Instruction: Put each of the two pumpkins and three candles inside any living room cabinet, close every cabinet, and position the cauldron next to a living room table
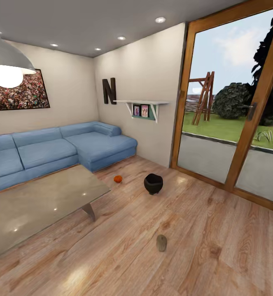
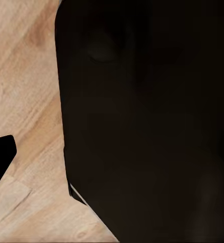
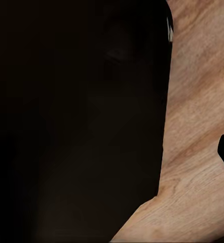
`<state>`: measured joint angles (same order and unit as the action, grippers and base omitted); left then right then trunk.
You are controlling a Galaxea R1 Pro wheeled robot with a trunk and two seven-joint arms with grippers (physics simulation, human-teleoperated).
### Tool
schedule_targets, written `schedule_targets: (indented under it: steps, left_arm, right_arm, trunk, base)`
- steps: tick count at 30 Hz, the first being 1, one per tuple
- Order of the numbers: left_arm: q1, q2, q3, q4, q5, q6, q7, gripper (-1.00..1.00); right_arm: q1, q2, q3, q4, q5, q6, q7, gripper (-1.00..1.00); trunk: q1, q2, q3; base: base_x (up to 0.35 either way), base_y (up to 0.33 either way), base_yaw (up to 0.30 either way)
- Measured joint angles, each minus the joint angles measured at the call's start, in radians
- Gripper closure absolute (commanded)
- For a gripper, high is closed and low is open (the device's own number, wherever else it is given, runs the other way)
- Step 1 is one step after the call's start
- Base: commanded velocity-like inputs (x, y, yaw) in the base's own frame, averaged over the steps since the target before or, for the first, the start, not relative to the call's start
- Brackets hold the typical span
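- Standing on the wood floor [image 1: 218, 230], the cauldron [image 1: 153, 183] is upright, well apart from the table [image 1: 37, 201].
- One pumpkin [image 1: 117, 179] lies between sofa [image 1: 70, 150] and cauldron.
- One candle [image 1: 161, 243] lies nearer the camera.
- A dark letter "N" [image 1: 109, 91] hangs on the wall.
- Grippers: dark shapes block both wrist views; cannot tell their state.

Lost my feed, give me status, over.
Grippers' state unreadable. Cauldron, one pumpkin, one candle on floor, right of table. Path open.
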<state>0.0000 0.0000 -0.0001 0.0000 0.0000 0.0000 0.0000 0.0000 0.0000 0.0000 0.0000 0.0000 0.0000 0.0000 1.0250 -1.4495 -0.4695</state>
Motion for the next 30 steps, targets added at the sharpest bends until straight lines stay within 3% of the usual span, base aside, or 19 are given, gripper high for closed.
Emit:
schedule_targets:
  steps: [12, 30]
  left_arm:
    - [0.019, 0.004, 0.003, -0.032, 0.003, -0.059, -0.003, -1.0]
    - [0.019, 0.006, 0.0, -0.032, 0.003, -0.088, -0.003, -1.0]
  right_arm:
    - [-0.001, 0.0, 0.0, -0.004, -0.003, -0.007, -0.005, -1.0]
    - [-0.001, -0.001, -0.01, -0.004, -0.008, -0.007, -0.004, -1.0]
  trunk:
    - [0.0, 0.0, 0.0]
    - [0.0, 0.0, 0.0]
  base:
    - [0.0, 0.0, 0.0]
    - [-0.02, 0.001, 0.0]
